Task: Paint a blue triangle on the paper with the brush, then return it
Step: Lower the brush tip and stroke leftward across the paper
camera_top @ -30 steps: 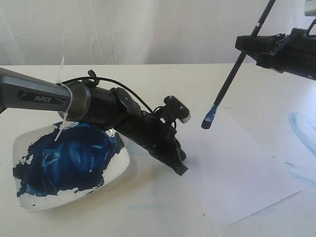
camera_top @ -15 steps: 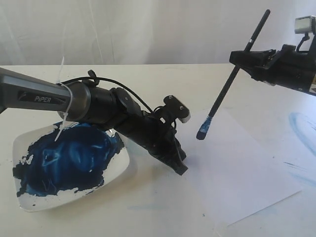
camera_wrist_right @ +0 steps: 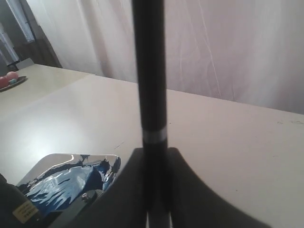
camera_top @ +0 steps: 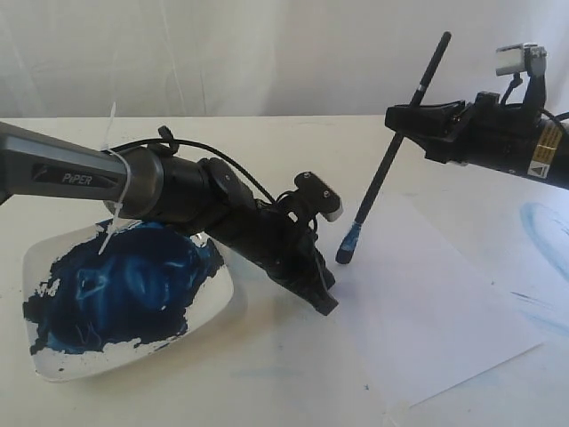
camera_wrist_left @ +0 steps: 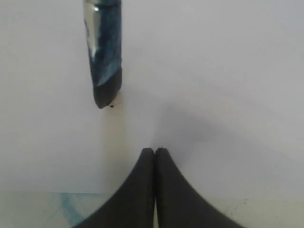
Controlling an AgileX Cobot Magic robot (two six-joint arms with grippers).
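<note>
right gripper is clamped on the brush, tip just above the blank paper, left gripper pinched shut. next is probably touching down gently for stroke one.

White desk, broad matte top. White paper flat on desk, turned askew, blank where visible. Left of paper in exterior view, near it: white rounded dish, inside coated with dark blue paint. Right of paper: pale blue curved smear on bare desk; fainter streaks beside paper's right corner.

Tilted blue-tipped brush over white paper
</note>
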